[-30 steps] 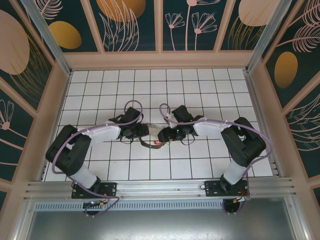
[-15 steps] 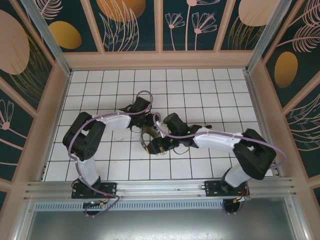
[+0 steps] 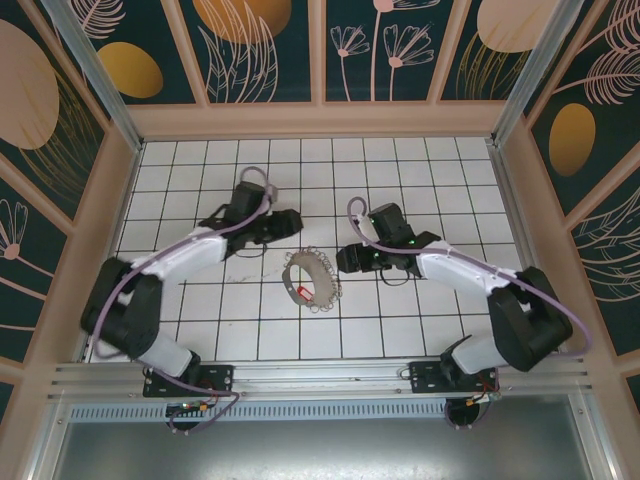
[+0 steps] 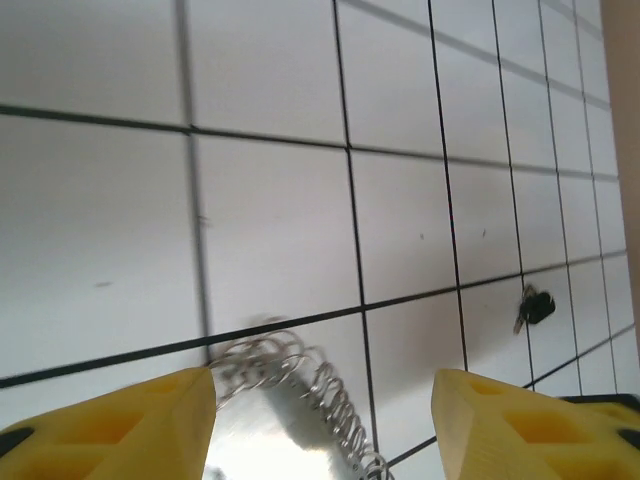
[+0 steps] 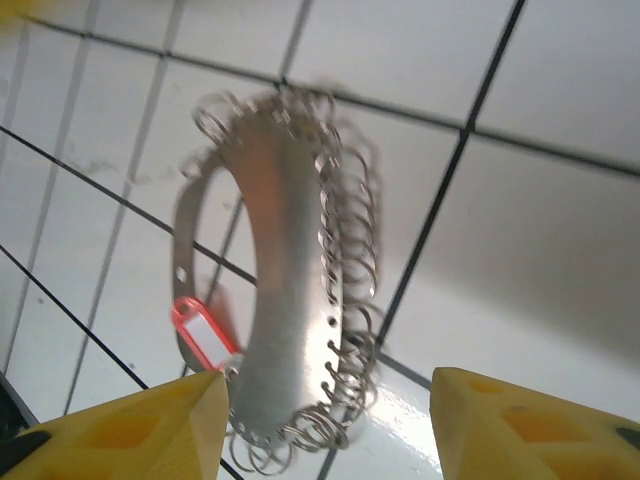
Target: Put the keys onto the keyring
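keyring (image 5: 285,300) lies on the surface (image 3: 400,330) between both arms, untouched; right fingers (image 5: 130,425) nearer, just beside its right edge; left fingers (image 4: 120,420) up-left of it; both pairs wide, empty.

We show a white tiled floor (image 3: 400,170) ruled with thin dark grid lines and edged by a pale peach frame (image 3: 320,120). The wall panels (image 3: 260,50) along the top and sides of the overhead view are deep teal, printed with peach and ochre ovals and fine pale leaf and flower outlines. At centre lies the silvery keyring (image 3: 311,279), fringed with bright wire loops and bearing a red-bordered tag (image 5: 205,335) with a white insert. Both arms, left arm (image 3: 190,255) and right arm (image 3: 460,268), are black and white, trailing purple cables (image 3: 112,288). The left gripper (image 4: 322,415) and right gripper (image 5: 325,415) have yellow fingertips (image 4: 130,420). We note a small dark key (image 4: 535,305) at the wrist view's right.
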`<state>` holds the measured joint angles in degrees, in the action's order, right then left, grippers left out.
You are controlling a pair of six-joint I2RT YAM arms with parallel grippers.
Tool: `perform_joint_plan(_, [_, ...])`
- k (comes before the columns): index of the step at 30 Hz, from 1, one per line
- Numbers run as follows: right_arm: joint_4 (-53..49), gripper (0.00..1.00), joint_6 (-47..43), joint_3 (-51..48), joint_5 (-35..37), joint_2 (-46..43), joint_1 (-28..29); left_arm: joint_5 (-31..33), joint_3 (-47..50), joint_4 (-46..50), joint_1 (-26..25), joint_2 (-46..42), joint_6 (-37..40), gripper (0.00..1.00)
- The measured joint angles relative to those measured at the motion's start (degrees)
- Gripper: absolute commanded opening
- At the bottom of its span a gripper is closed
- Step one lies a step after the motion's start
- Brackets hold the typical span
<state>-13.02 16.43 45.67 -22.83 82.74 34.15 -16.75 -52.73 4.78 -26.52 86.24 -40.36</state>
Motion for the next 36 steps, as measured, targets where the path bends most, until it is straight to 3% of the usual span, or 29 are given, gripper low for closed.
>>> perform_joint_plan(5, [0.76,0.55,2.21,-2.25,-4.13,4.52,0.09,-1.49,10.16,-0.44,0.37,-10.08,-1.40,0.60])
perform_joint_plan(10, [3.74,0.55,3.48,-2.34,-8.11,8.83,1.49,-3.85,20.57,-3.28,-1.42,-9.03,-6.32,0.60])
perform_joint_plan(17, [7.63,0.55,6.10,-2.34,-11.39,12.11,8.63,-4.28,18.47,-8.79,-2.16,-2.62,-7.52,0.59])
perform_joint_plan(26, [9.60,0.60,4.48,-1.05,-17.79,12.04,20.68,-3.19,9.46,-7.54,-2.16,3.87,-3.80,0.61])
perform_joint_plan(31, [6.80,0.59,0.33,-0.98,-11.63,5.51,17.09,-3.63,7.72,-7.13,-1.97,4.42,-2.32,0.63])
perform_joint_plan(36, [5.05,0.55,-2.99,0.37,-3.80,1.64,7.78,-3.48,8.76,-3.52,0.57,-0.83,-0.90,0.66])
